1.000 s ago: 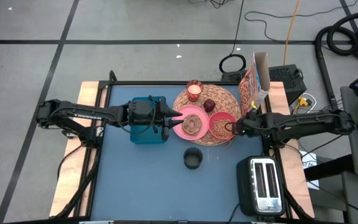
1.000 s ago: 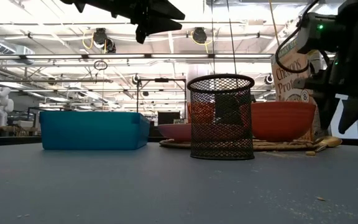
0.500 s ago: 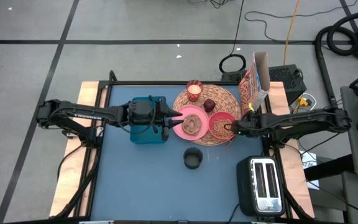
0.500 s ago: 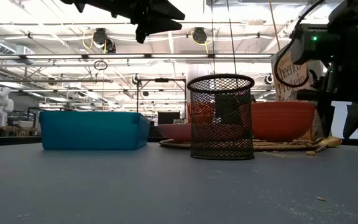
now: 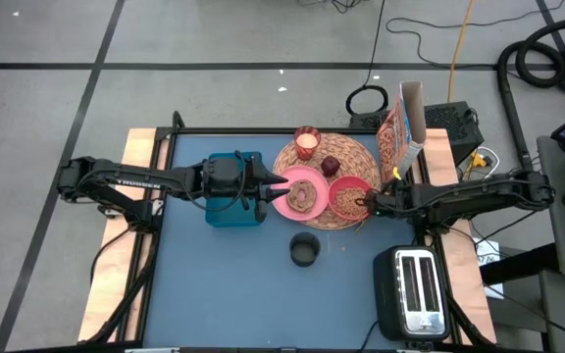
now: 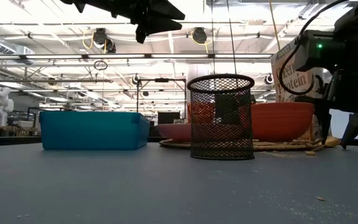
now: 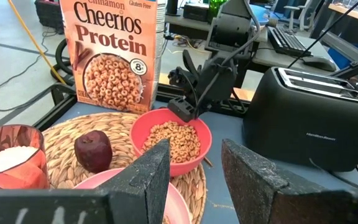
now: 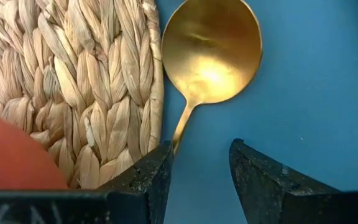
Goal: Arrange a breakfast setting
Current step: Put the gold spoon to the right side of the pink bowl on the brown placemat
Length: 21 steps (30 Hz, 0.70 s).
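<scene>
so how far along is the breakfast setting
Mostly laid: the woven placemat carries the pink plate, the coral bowl filled with cereal, the dark-red fruit and the candle glass, with the Cheerios box upright behind. In hand: the right gripper, open, hovers over the gold spoon beside the mat. Left to do: grasping and placing it. The left gripper waits, open, by the plate.

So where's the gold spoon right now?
The spoon lies on the blue table beside the placemat's edge near the bowl, directly under the open right gripper.
</scene>
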Each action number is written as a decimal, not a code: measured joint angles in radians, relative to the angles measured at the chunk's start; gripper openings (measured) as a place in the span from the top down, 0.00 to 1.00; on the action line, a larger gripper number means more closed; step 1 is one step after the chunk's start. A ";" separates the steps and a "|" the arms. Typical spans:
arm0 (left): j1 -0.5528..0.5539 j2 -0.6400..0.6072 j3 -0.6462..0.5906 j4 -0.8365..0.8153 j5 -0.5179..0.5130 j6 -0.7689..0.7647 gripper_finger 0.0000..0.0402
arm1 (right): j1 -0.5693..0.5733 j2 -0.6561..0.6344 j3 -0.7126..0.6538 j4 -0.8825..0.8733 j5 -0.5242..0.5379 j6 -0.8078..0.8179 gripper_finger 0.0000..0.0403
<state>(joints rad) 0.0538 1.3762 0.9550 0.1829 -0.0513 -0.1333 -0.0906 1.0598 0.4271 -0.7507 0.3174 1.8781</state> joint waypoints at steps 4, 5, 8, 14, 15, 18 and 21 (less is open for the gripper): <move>0.000 0.000 0.000 0.000 0.000 0.000 0.63 | 0.000 -0.003 -0.001 0.000 0.015 0.007 0.62; 0.000 0.000 0.000 0.000 0.000 0.000 0.63 | 0.000 -0.006 -0.002 0.002 0.018 0.008 0.62; 0.000 0.000 0.000 -0.001 0.000 0.000 0.63 | 0.000 -0.022 -0.003 0.005 0.028 0.009 0.62; 0.000 0.000 0.000 -0.010 0.000 -0.001 0.63 | -0.001 -0.052 -0.004 -0.009 0.066 0.009 0.62; 0.000 0.000 0.000 -0.010 0.000 -0.001 0.63 | -0.001 -0.052 -0.004 -0.017 0.066 0.009 0.62; 0.000 0.000 0.000 -0.010 0.000 -0.001 0.63 | -0.001 -0.044 -0.004 -0.033 0.051 0.010 0.62; 0.000 0.000 0.000 -0.017 0.000 -0.001 0.63 | -0.001 -0.035 -0.004 -0.038 0.051 0.020 0.62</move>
<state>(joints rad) 0.0539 1.3762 0.9550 0.1661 -0.0509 -0.1341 -0.0917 1.0249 0.4229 -0.7891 0.3679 1.8980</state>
